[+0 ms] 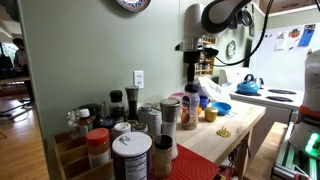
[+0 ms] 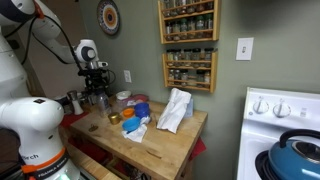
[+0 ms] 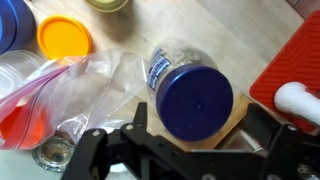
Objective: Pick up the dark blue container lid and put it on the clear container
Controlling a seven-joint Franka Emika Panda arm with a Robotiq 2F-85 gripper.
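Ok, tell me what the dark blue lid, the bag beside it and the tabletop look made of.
The dark blue lid is probably plastic: smooth and even in colour, with a soft sheen. The bag is thin clear plastic film, crinkled and glossy. The tabletop looks like pale matte wood with a faint grain.

Only the name FRANKA on the robot's base can be read. The blue-and-white label (image 3: 157, 70) on the jar (image 3: 172, 50) under the dark blue container lid (image 3: 196, 100) is blurred. The other lettering on the robot's white base (image 2: 42, 118) is too small.
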